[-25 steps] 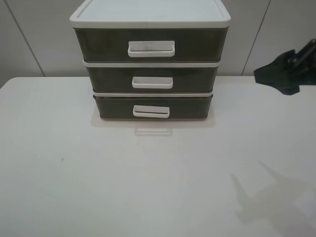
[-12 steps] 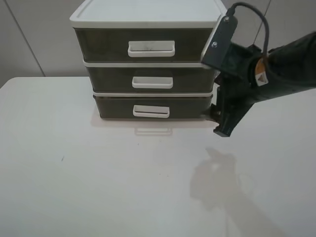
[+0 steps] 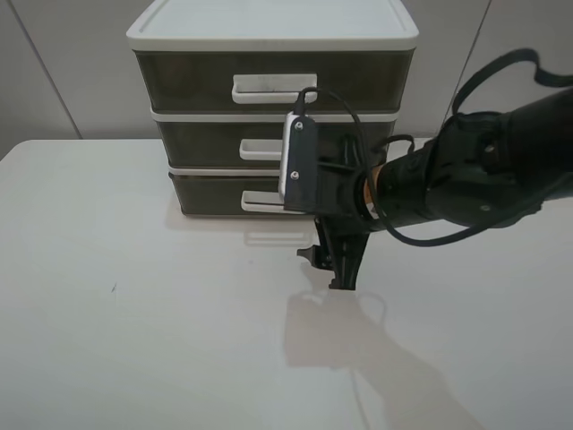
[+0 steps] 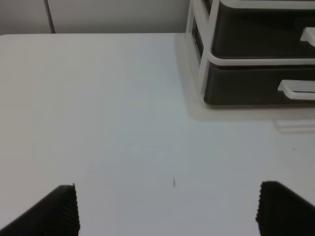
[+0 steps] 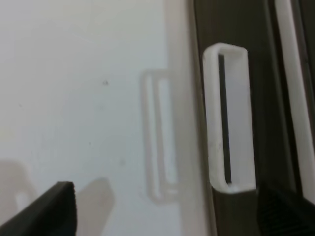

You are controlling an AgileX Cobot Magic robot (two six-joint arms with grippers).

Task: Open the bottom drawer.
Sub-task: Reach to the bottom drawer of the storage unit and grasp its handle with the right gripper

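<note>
The bottom drawer (image 3: pixel 210 195) is a shallow olive-brown tray, the lowest tier of the white-framed unit (image 3: pixel 269 27), and sits flush in the frame. Its small white loop handle (image 3: pixel 258 203) is partly hidden behind my right wrist. My right gripper (image 3: pixel 328 269) is open, pointing down just in front of the handle and close to the table. In the right wrist view the handle (image 5: pixel 229 118) lies on the drawer front (image 5: pixel 231 22), between and beyond the spread fingertips (image 5: pixel 51 211). My left gripper (image 4: pixel 167 211) is open over bare table, away from the drawer (image 4: pixel 246 88).
The middle drawer (image 3: pixel 206 141) and the taller top drawer (image 3: pixel 188 79) stack above the bottom one. The unit stands at the back of the white table (image 3: pixel 134 340), against a grey wall. The right arm's cable (image 3: pixel 501 67) loops above the arm.
My right arm has swung in from the right edge and come down leftward, from beside the unit to in front of the bottom drawer's handle. The drawers have not moved.
</note>
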